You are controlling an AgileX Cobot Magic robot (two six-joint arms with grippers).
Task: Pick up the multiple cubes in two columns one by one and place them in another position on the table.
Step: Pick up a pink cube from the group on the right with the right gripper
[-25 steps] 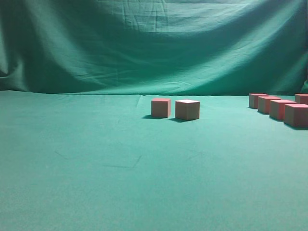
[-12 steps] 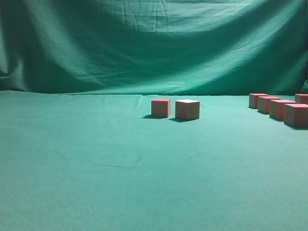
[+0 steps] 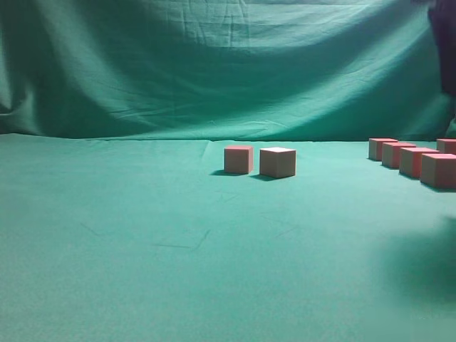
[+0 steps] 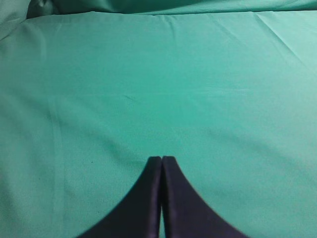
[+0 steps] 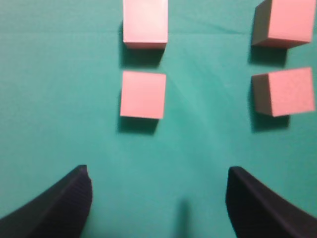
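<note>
A: Where do the cubes sit on the table (image 3: 142, 235)?

B: In two places; a pair of cubes (image 3: 259, 161) stands near the middle of the green cloth in the exterior view, side by side with a narrow gap between them, the left one showing a redder top, the right one a paler top; a row of cubes (image 3: 412, 160) runs along the right edge, receding toward the backdrop (image 3: 214, 64), with part of one more cube (image 3: 447, 146) behind it at the frame's border.

A: And from the right wrist?

B: Four cubes show below the camera, two on each side; the left column (image 5: 144, 62) has one cube behind the other, and the right column (image 5: 285, 62) does the same, the two columns well apart; each cube rests flat on the cloth with a shadow on its near side.

A: What about the right gripper (image 5: 158, 203)?

B: Its two dark fingers stand wide apart at the bottom of that view, nothing between them but bare cloth; it holds nothing, and the nearest cubes lie ahead of the tips, not touching; in the exterior view only a dark blur shows at the top right corner, with a soft shadow on the cloth lower right.

A: The left gripper (image 4: 161, 159)?

B: Its fingers are pressed together, tip against tip, with nothing pinched; it hangs over plain green cloth; no cube appears in that view.
</note>
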